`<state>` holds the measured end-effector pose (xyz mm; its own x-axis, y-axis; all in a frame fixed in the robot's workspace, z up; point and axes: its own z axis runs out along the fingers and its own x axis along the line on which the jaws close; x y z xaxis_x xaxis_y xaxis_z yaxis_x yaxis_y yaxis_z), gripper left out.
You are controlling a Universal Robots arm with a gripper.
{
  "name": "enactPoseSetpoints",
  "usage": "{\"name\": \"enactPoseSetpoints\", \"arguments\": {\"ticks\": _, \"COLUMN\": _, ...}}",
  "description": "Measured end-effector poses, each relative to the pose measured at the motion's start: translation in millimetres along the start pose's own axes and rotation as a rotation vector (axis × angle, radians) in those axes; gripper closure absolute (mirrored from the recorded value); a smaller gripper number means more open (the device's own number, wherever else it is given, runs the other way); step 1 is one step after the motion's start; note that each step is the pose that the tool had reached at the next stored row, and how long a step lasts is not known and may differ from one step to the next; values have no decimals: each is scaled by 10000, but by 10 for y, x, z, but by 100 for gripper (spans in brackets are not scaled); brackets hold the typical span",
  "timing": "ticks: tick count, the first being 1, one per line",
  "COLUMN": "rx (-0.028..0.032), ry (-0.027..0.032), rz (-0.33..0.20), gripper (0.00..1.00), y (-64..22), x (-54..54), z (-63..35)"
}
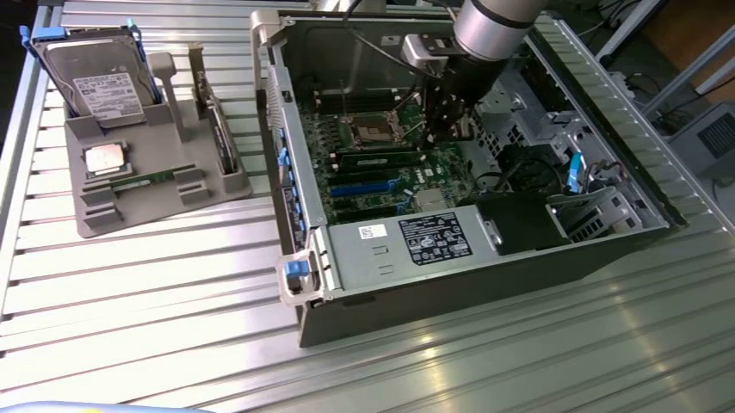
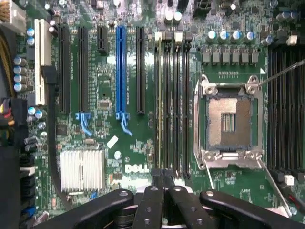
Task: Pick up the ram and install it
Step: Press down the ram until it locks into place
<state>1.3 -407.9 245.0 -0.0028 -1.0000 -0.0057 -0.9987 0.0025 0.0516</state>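
Observation:
One ram (image 1: 150,179), a slim green stick, lies flat in the grey tray (image 1: 219,185) at the exterior view's left. A second stick like it (image 1: 379,160) stands in a motherboard slot beside the open CPU socket (image 1: 374,129) inside the computer case (image 1: 460,284). My gripper (image 1: 442,120) reaches down into the case over the motherboard, far from the tray. In the wrist view its black fingers (image 2: 164,183) are pressed together, shut, just above one end of the row of memory slots (image 2: 171,105). I see no green stick between them.
The tray also holds a silver hard drive (image 1: 98,73) standing upright and a square CPU chip (image 1: 106,159). Inside the case are the power supply (image 1: 402,245), cables and a drive cage (image 1: 586,215). The CPU socket (image 2: 228,119) and a heatsink (image 2: 81,169) flank the slots.

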Motion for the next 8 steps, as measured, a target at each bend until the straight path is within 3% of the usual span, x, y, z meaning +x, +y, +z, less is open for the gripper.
{"name": "enactPoseSetpoints", "arguments": {"ticks": 4, "rx": -1, "ry": 4, "rz": 1, "gripper": 89, "y": 422, "x": 1, "z": 39}}
{"name": "enactPoseSetpoints", "arguments": {"ticks": 8, "rx": -2, "ry": 5, "rz": 1, "gripper": 89, "y": 774, "x": 3, "z": 108}}
